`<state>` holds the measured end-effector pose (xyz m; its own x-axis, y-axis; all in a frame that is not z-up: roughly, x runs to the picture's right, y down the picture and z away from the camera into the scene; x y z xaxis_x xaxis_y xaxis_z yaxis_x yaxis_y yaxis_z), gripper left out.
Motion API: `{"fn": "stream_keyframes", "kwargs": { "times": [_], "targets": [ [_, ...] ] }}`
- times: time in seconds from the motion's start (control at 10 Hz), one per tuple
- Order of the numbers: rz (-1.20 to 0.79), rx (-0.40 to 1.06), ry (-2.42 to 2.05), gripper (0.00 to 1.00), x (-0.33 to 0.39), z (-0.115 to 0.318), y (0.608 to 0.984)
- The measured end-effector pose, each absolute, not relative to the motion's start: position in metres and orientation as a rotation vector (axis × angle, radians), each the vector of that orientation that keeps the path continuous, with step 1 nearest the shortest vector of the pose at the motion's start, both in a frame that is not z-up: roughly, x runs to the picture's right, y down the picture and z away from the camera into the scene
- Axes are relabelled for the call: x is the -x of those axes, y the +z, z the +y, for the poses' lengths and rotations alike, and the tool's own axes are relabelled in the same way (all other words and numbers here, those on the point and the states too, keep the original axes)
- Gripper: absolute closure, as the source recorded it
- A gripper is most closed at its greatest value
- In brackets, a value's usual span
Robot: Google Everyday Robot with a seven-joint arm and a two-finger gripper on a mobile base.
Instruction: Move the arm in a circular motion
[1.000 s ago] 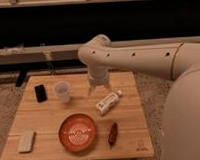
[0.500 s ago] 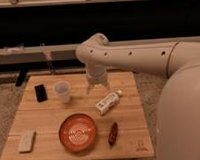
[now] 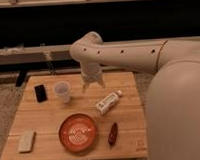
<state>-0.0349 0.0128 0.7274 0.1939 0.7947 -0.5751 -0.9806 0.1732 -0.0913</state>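
Hanging with its two fingers partly spread and holding nothing, the gripper hovered above the far edge of the wooden table. The arm reached in from three o'clock, bent at its elbow. A clear cup stood near at nine o'clock, and a white bottle lay at five o'clock. Judging from that, a low circle might have knocked either over.

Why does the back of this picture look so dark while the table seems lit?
Camera view: warm light falls on the wooden table and the cream arm; the wall behind stays in shadow. The pincer hangs over the table's far edge, and its outline looks soft.
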Motion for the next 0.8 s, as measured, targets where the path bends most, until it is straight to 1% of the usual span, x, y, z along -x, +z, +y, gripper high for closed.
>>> {"fn": "stream_keyframes", "kwargs": {
  "times": [0.4, 0.8],
  "targets": [
    [0.45, 0.497, 1.303, 0.35, 0.028, 0.019, 0.722],
    [0.438, 0.505, 1.257, 0.35, 0.068, 0.011, 0.726]
  ]
}}
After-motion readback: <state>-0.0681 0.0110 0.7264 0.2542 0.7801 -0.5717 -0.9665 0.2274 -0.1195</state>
